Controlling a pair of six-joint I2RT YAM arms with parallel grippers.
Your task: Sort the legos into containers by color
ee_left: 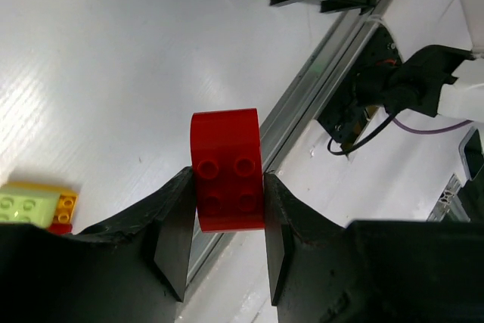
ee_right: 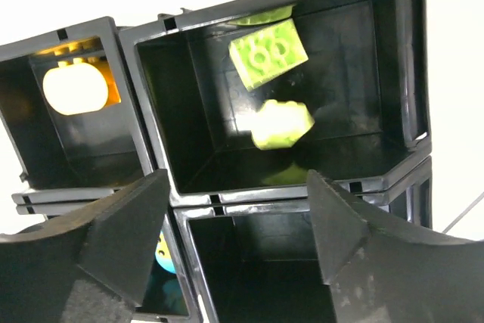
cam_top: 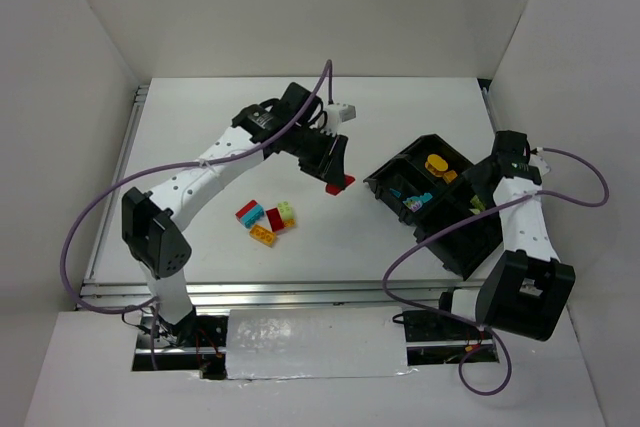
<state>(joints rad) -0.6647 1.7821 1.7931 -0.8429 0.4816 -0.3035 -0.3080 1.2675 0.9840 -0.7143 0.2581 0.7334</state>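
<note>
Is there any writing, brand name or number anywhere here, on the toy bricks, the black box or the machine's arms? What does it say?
No text can be read in any view.
On the red brick, the studs show no legible lettering.
On the lime green brick, the studs are too blurred to tell.
On the black tray, no label is visible.
On the left arm, any marking is too small to read.

The red brick [ee_left: 227, 168] is smooth, glossy plastic. The black tray [ee_right: 355, 73] is shiny plastic; the white table [ee_left: 98, 73] is matt, faintly ribbed.
</note>
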